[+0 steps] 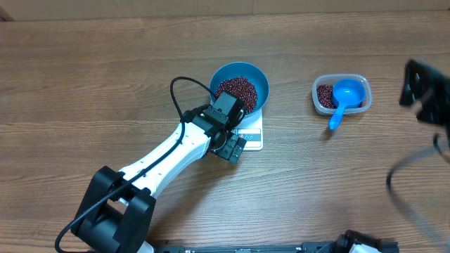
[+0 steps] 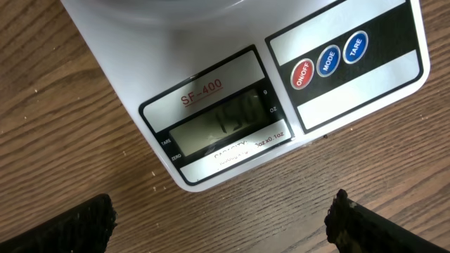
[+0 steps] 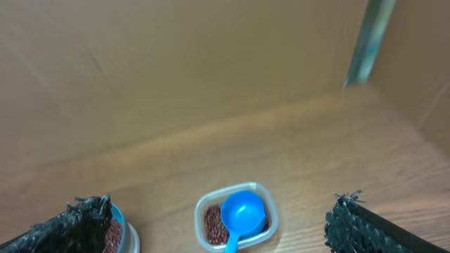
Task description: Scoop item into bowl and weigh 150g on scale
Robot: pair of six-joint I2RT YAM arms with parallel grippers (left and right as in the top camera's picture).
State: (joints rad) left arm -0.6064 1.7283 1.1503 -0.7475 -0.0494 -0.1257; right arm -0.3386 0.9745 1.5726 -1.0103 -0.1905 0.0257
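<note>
Overhead, load: the beans fill the bowl, which sits on the scale.
Overhead, left gripper: over the scale's front edge, with the wrist body above the bowl rim.
Overhead, hazard: if that arm touches the bowl or the platform, the weight shown would be false or beans could spill.
Overhead, right gripper: blurred at the table's right edge, well apart from the tub and the scoop.
Left wrist, jaws: spread wide and empty, just short of the scale.
Left wrist, display: the digits read 150 but are faint, so a wrong total could be accepted.
Right wrist, jaws: spread wide, holding nothing.
Right wrist, hazard: the scoop lies in the tub, and a hasty approach could knock it over.
</note>
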